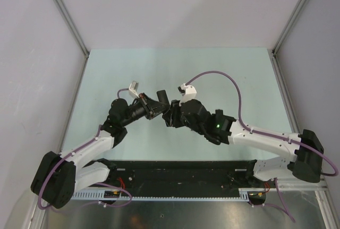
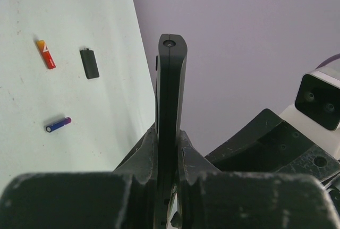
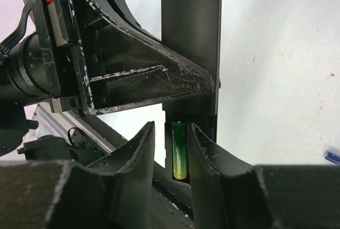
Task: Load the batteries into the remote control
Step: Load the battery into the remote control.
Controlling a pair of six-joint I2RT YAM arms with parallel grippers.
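Right gripper (image 3: 170,133): jaws stand on either side of the green battery (image 3: 179,152); whether they pinch it or merely flank it, I cannot tell.
Green battery: lies lengthwise at the recess in the back of the remote control (image 3: 191,37), apparently being seated there.
Left gripper (image 2: 169,138): jaws pressed on the remote's middle, steadying it edge-on so the recess faces the other arm.
Red battery (image 2: 46,54): flat on the table (image 2: 79,6), well apart from the remote; probably next to load.
Blue-purple battery (image 2: 58,125): near the red one, seemingly spare.
Black cover (image 2: 89,63): just beside the red battery, likely the recess lid, laid aside so the recess is open.
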